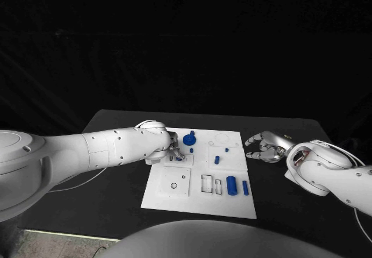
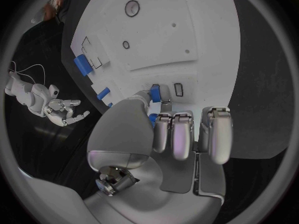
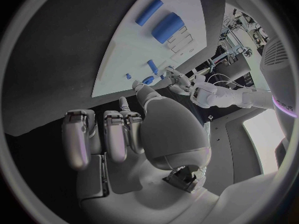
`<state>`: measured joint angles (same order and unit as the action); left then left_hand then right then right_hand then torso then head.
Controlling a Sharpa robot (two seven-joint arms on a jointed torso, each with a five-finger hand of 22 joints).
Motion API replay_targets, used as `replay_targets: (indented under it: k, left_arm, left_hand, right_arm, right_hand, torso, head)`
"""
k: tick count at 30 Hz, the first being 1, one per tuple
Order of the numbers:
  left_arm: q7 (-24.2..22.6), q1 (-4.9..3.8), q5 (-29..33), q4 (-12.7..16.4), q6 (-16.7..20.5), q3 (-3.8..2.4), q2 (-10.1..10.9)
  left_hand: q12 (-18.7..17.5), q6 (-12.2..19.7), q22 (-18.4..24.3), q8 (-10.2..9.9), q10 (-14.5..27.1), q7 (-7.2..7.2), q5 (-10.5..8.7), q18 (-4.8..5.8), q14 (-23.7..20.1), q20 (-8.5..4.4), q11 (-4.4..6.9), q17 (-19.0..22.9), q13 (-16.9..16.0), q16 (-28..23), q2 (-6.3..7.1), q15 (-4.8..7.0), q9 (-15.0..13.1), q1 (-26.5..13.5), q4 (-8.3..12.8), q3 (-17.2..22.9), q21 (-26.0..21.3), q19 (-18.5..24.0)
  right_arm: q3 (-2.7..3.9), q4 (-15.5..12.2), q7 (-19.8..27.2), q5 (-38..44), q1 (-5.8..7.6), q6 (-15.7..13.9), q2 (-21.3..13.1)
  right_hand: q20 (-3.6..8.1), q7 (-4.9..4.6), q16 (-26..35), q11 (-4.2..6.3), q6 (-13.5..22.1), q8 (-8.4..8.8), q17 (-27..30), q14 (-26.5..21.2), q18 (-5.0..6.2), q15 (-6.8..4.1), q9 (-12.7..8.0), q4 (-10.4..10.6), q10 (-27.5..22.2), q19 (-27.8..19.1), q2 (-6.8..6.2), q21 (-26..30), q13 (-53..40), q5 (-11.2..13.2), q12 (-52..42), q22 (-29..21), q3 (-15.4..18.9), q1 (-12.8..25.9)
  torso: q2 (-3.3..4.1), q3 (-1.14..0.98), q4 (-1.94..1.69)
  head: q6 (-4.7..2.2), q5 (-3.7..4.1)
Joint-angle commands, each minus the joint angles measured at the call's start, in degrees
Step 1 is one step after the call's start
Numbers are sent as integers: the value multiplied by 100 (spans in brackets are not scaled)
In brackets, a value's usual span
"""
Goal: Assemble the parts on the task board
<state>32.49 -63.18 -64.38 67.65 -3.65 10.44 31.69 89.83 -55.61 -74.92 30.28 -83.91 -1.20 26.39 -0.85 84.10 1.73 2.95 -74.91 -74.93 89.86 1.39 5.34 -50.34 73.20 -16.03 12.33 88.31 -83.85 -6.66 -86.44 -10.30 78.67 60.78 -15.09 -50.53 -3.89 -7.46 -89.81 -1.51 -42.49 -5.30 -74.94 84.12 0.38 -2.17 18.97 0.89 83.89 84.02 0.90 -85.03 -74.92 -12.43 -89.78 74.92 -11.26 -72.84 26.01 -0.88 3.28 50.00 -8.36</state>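
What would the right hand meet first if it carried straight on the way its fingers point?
Probably the right edge of the white task board; the right hand hangs just beside it, fingers aimed across. Height above the board is unclear.

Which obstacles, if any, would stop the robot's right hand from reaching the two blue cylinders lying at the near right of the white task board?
Probably none. The right hand hovers open beside the white task board, and nothing lies between it and the blue cylinders.

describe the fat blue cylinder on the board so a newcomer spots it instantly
Start at the white task board mid-table. On its near right part, beside the rectangular cutouts, lie two blue parts. The fat blue cylinder is the thicker one, next to the cutouts; the slim blue rod lies on its other side.
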Motion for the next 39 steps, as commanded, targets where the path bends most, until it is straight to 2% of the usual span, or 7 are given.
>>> replay_targets:
  k: [1,10,15,25,39]
  left_arm:
    - [46,62,-37,2,-30,30,8]
    - [25,87,-27,31,-7,31,4]
    - [0,93,-26,17,32,31,-10]
    - [22,96,-24,44,-29,30,21]
    - [67,96,-24,115,-108,30,38]
  left_hand:
    - [17,-25,-1203,-46,-609,26,-97,-11,590,-10,-47,-1509,-1507,14,-23,-48,-25,-90,1,80,-38,-336]
    - [17,-35,-1180,-80,-609,19,-242,-20,590,-4,-55,-1509,-1507,14,-1,-55,-66,-191,7,171,-58,-312]
    - [17,-53,-1181,-105,-609,16,-401,-20,590,2,-60,-1509,-1507,14,-1,-61,-100,-279,8,230,-62,-311]
    - [17,-111,-1193,-101,-609,35,-311,-17,590,0,-48,-1509,-1507,14,66,-54,-156,-292,83,322,-58,-320]
    - [17,-142,-1192,-86,-609,42,-312,-18,590,-2,-43,-1509,-1507,14,88,-51,-179,-308,96,339,-59,-319]
  right_arm:
    - [0,13,-40,-27,-9,106,0]
    - [0,34,-50,-43,-22,124,19]
    - [0,51,-54,-56,-30,134,22]
    - [0,64,-70,-75,-43,165,8]
    - [0,77,-85,-85,-53,211,16]
  right_hand:
    - [-57,7,-19,-42,-38,-19,-1506,588,111,44,-9,0,611,292,63,24,-1508,-40,-22,1306,-35,-17]
    - [-61,1,-19,-48,-42,-17,-1506,588,115,49,-17,-5,611,283,66,41,-1508,-47,-22,1300,-44,-30]
    - [-64,-4,-19,-51,-45,-15,-1506,588,118,53,-23,-9,611,277,67,51,-1508,-52,-22,1296,-50,-40]
    - [-66,-7,-19,-54,-46,-15,-1506,588,120,55,-26,-10,611,274,70,57,-1508,-54,-22,1294,-54,-44]
    - [-67,-8,-19,-55,-47,-14,-1506,588,121,56,-28,-10,611,271,70,61,-1508,-54,-22,1292,-54,-45]
  torso:
    - [-4,-3,-5]
    - [-1,4,2]
    - [2,3,5]
    - [5,4,9]
    - [2,6,6]
  head:
    - [0,-12]
    - [0,-23]
    - [0,-29]
    - [0,-25]
    - [0,-12]
